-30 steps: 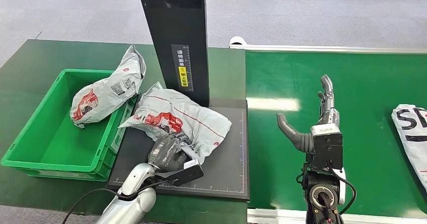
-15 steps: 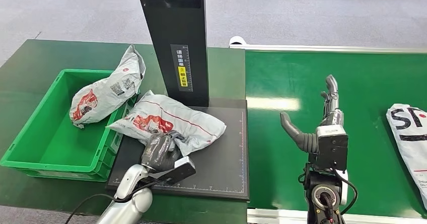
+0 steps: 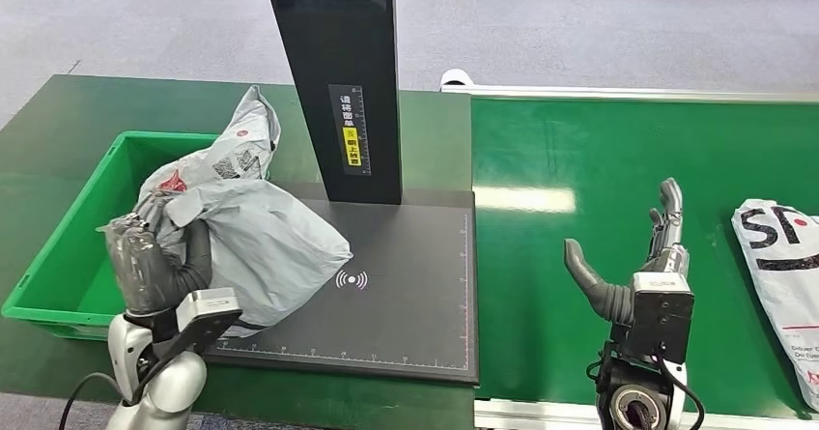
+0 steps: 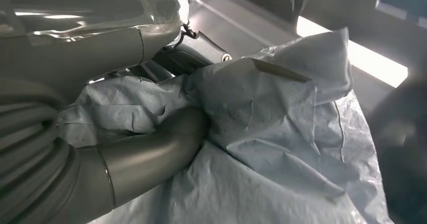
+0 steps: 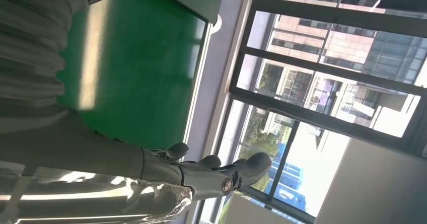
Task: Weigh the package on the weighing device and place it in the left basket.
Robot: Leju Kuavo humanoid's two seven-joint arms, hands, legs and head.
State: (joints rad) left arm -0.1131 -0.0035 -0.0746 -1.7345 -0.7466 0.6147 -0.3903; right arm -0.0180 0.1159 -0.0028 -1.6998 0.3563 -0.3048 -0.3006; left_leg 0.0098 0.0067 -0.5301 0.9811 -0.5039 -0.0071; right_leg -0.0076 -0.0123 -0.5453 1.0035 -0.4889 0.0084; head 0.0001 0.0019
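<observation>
From the head view, the left hand [image 3: 150,261] at lower left grips a grey package [image 3: 261,242], lifted over the near right rim of the green basket [image 3: 68,246]; the package hides that rim and part of a second parcel [image 3: 232,145] lying in the basket behind it. The black weighing plate [image 3: 406,275] sits mid-frame on the bench [image 3: 58,121], its dark post [image 3: 338,72] cut off at the top edge. At lower right the right hand [image 3: 637,256] stands upright, fingers apart, holding nothing, over the green belt [image 3: 579,159]. A white bag [image 3: 782,256] is cut off at the right edge.

In the left wrist view, the thumb [image 4: 151,153] presses into crumpled grey wrap; the background is blurred.

In the right wrist view, the fingers [image 5: 221,171] are spread before windows [image 5: 327,58].
</observation>
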